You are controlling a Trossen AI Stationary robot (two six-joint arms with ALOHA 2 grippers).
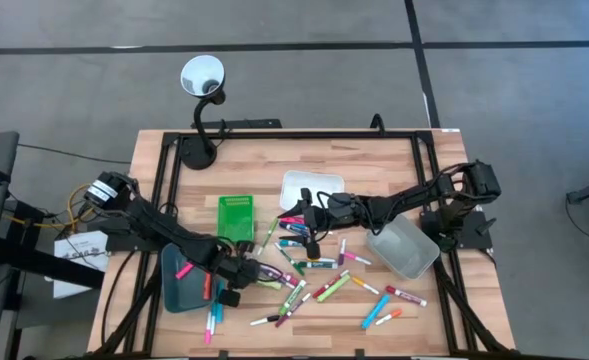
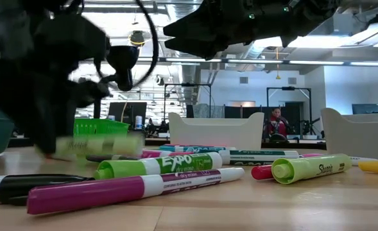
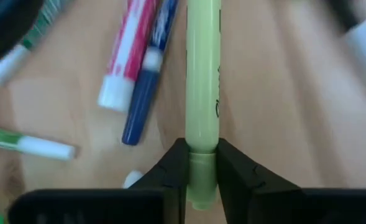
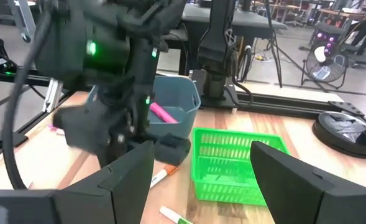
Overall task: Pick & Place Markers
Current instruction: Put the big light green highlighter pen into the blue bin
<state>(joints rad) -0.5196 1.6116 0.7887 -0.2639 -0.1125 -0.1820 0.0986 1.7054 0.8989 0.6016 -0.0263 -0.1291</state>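
Several markers (image 1: 324, 285) lie scattered on the wooden table between the trays. One pink marker (image 4: 164, 114) lies in the teal tray (image 1: 179, 285). My left gripper (image 1: 242, 272) is low over the table next to the teal tray and is shut on a light green marker (image 3: 202, 81). In the low view this gripper (image 2: 47, 96) and its marker (image 2: 99, 146) are blurred. My right gripper (image 1: 304, 222) hovers above the markers in front of the white tray (image 1: 309, 187). It is open (image 4: 201, 180), holds nothing and points toward the left arm. My left gripper pinches the light green marker between its two fingers at one end (image 3: 201, 163). The marker runs straight out ahead, in line with the fingers. A blue marker (image 3: 142, 93) and a red-and-white one (image 3: 123, 56) lie beside it on the table. Whether it is lifted clear I cannot tell.
The green basket tray (image 1: 236, 218) stands just beyond the left gripper, and the clear grey tray (image 1: 404, 248) sits under the right arm. A black gooseneck lamp (image 1: 202, 80) is at the far edge. Black frame rails (image 1: 164, 170) border the table. Bare wood (image 1: 444, 320) lies at the near right.
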